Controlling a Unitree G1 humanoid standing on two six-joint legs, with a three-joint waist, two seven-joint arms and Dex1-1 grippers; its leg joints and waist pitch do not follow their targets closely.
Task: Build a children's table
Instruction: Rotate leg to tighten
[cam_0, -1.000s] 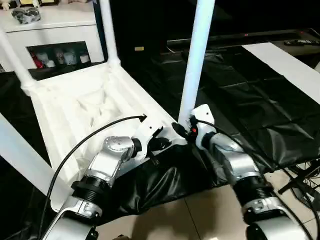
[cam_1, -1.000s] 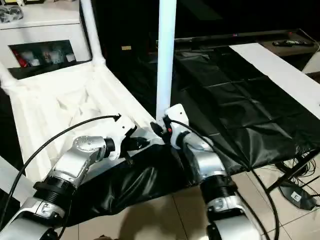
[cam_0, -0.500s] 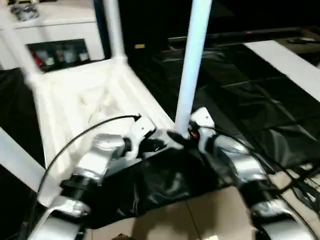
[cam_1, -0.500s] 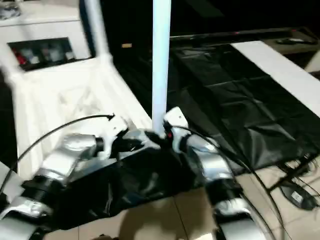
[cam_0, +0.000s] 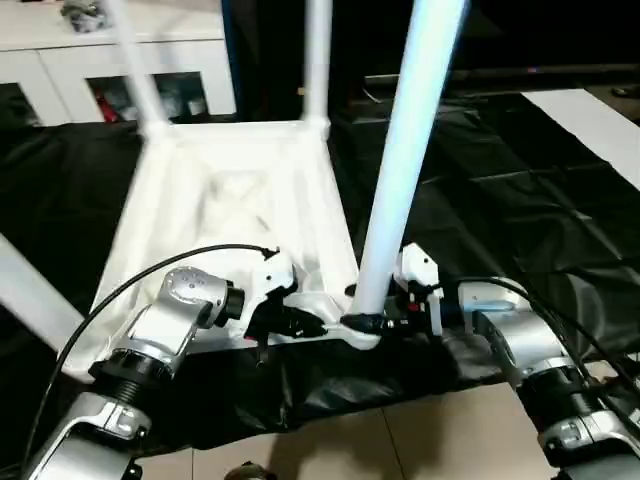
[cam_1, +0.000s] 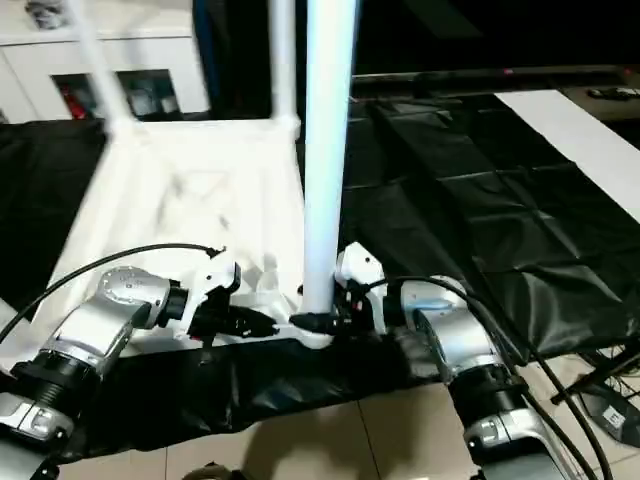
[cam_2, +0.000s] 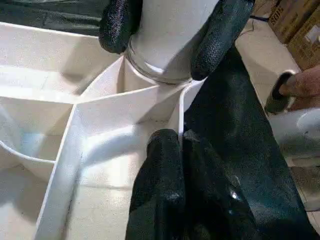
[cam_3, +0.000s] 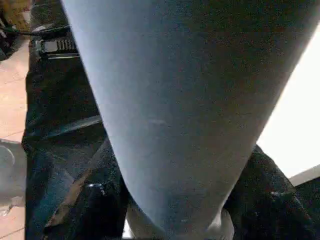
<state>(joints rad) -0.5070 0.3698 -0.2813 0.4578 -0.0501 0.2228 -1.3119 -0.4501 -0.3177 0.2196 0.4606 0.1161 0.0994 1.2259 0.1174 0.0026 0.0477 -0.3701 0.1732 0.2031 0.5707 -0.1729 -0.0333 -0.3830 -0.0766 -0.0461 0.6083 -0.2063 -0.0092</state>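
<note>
The children's table lies upside down on black cloth, its ribbed white top (cam_0: 230, 200) facing up. Three legs stand in their corner sockets: two at the back (cam_0: 318, 60) (cam_0: 135, 70) and one at the near right (cam_0: 405, 170). A fourth white leg (cam_0: 35, 300) slants at the near left. My right gripper (cam_0: 375, 322) is shut on the base of the near right leg (cam_3: 180, 100), just above its socket. Its fingers (cam_2: 220, 30) flank that leg. My left gripper (cam_2: 181, 145) is shut on the thin rim wall beside that same corner (cam_0: 300, 322).
A white glass-door cabinet (cam_0: 60, 60) stands at the back left. Black cloth (cam_0: 500, 170) covers the surface to the right, with a white strip (cam_0: 590, 120) at its far right. Tiled floor (cam_0: 420, 440) lies below the near edge, with cables (cam_1: 600, 400) at the right.
The whole view has swung, so the camera has moved. Both grippers stay at the near right corner. The right forearm now lies flatter, and the held leg leans more to the right.
</note>
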